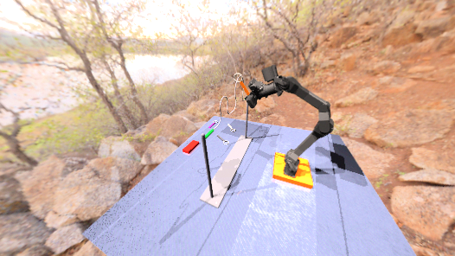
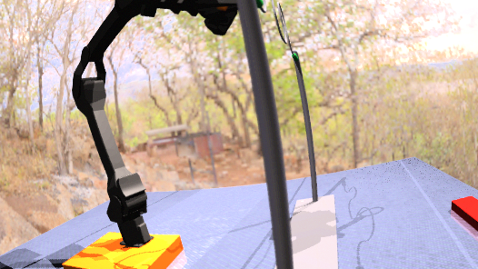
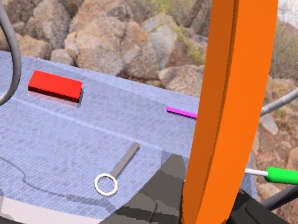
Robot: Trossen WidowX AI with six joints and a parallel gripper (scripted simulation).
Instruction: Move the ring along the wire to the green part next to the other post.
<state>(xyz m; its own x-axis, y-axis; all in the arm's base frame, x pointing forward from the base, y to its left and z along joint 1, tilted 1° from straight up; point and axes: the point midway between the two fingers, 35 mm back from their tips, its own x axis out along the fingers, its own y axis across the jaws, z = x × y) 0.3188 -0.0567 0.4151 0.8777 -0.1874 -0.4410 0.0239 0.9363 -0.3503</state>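
Note:
My gripper is shut on the orange handle, which slants up to the ring. The ring is high up at a tall part of the wire near the far post; the view is too small to tell its clearance from the grey wire. The wire winds down in bends towards the near post. One green part is beside the near post's top; another green part tops the far post. A green part shows in the wrist view, where the ring is out of frame.
A pale plank carries both posts. A red block, a magenta stick and two small ringed sticks lie on the blue table. The arm stands on a yellow-orange board.

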